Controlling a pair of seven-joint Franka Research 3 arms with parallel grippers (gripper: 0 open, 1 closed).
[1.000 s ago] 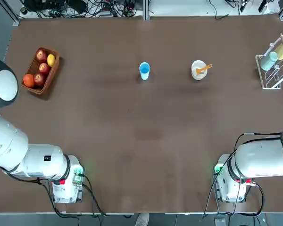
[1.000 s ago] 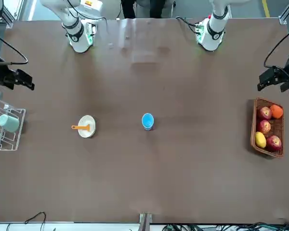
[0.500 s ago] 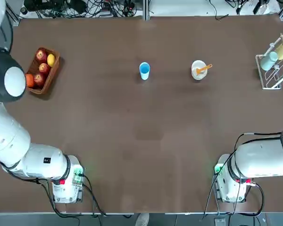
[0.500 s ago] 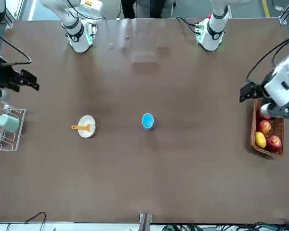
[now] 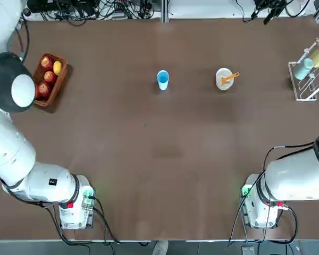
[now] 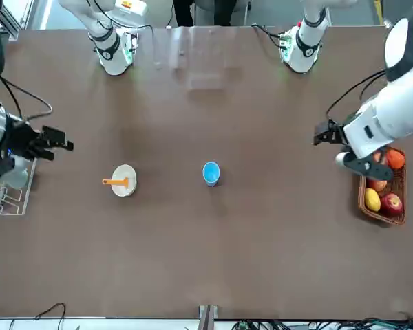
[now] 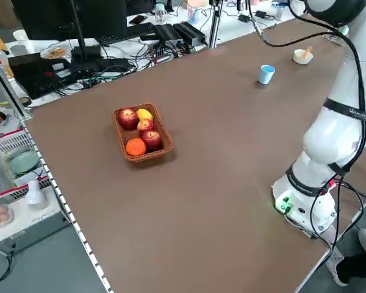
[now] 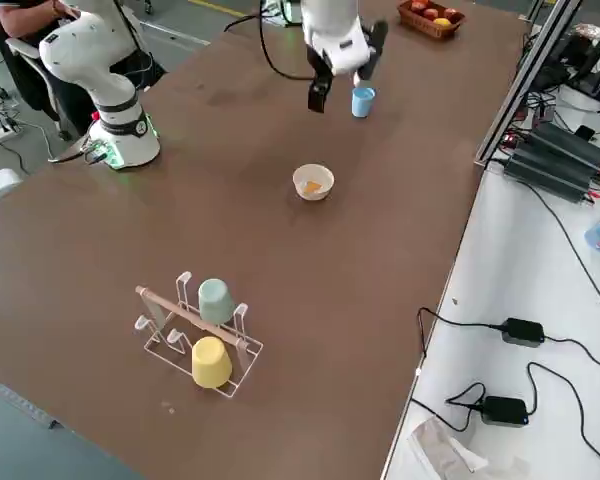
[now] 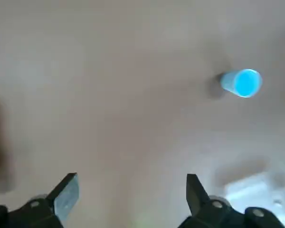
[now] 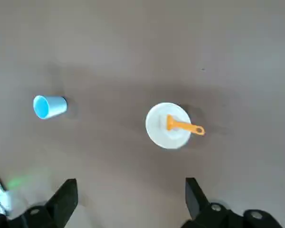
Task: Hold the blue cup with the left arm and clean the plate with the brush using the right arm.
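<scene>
Both arms have swung inward over the last second: the left end effector [image 6: 325, 133] has come off the counter's edge toward the middle, and the right end effector [image 6: 60, 144] has pushed in from the opposite edge. Nothing on the counter [image 5: 165, 159] has shifted.

Taking the blue cup [image 5: 162, 79] as the landmark: it stands upright and alone near the middle of the counter's far half. Beside it, toward the robot's right, sits the plate [image 5: 224, 78], small and white, with the orange brush [image 5: 230, 77] lying across it, its handle poking past the rim. Farther out the same way, a wire rack [image 5: 310, 71] with two cups stands at the counter's right edge. On the cup's other side, well apart, a basket of fruit [image 5: 47, 78] sits by the left edge.

Judging by this, the task is in its reaching step; nothing is held yet. The left end effector has its fingers spread wide and empty, well apart from the blue cup and between it and the basket. The right one is likewise released, hovering near the rack, with the plate between it and the cup.

Next, the left arm likely needs to close the remaining gap and descend around the cup, while the right lines up over the thin brush handle.
</scene>
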